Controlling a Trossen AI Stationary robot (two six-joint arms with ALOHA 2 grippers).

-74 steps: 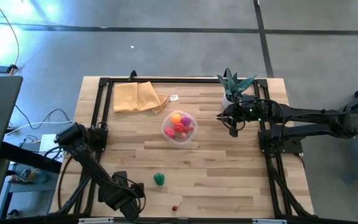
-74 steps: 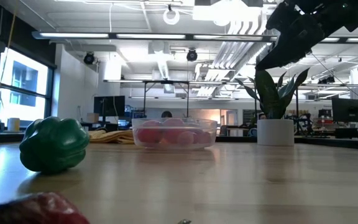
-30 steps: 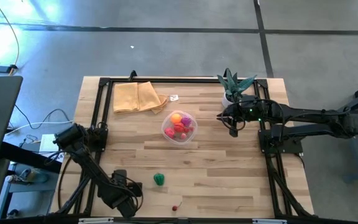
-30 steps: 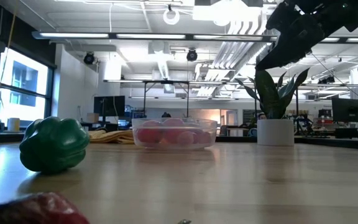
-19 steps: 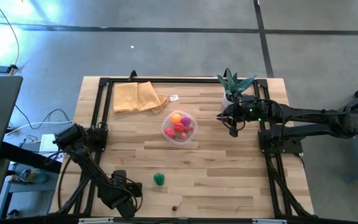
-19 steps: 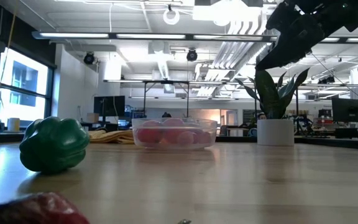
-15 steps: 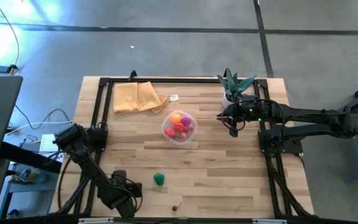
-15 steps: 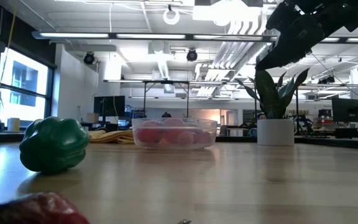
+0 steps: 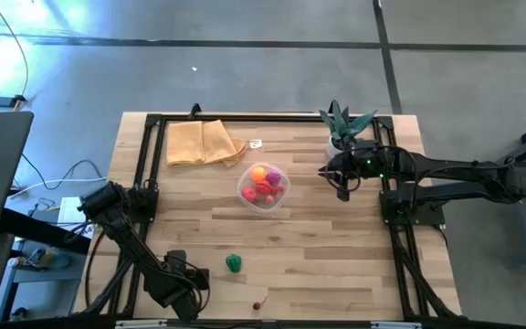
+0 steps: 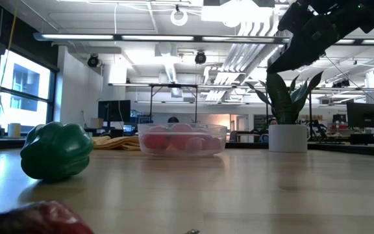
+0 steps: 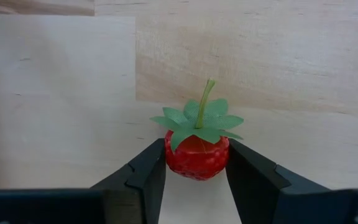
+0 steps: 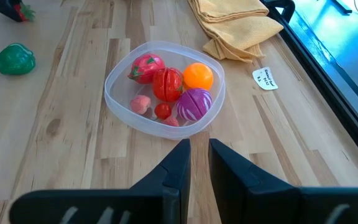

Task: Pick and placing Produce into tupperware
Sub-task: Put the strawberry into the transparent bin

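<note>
I work at a pale wooden plank table (image 9: 318, 247) edged by a black frame, on a grey concrete floor; the low view looks into a bright hall with ceiling lights.

Near the far edge lie a folded yellow cloth (image 9: 204, 143) and a small white tag (image 9: 256, 143); a spiky green plant in a white pot (image 10: 286, 138) stands at the far right corner.

The round clear plastic tupperware (image 9: 263, 186) sits mid-table, holding red, orange and purple toy produce (image 12: 174, 87).

A green toy pepper (image 9: 234, 263) lies well apart, toward the near edge.

My left gripper (image 11: 196, 171), low at the near left, grips a small red toy strawberry with a green leafy cap (image 11: 197, 146) on both sides.

My right gripper (image 12: 194, 163) hovers beside the plant, fingers narrowly apart and empty.

Only my left gripper has shifted since half a second ago, lowering and closing on the strawberry.
</note>
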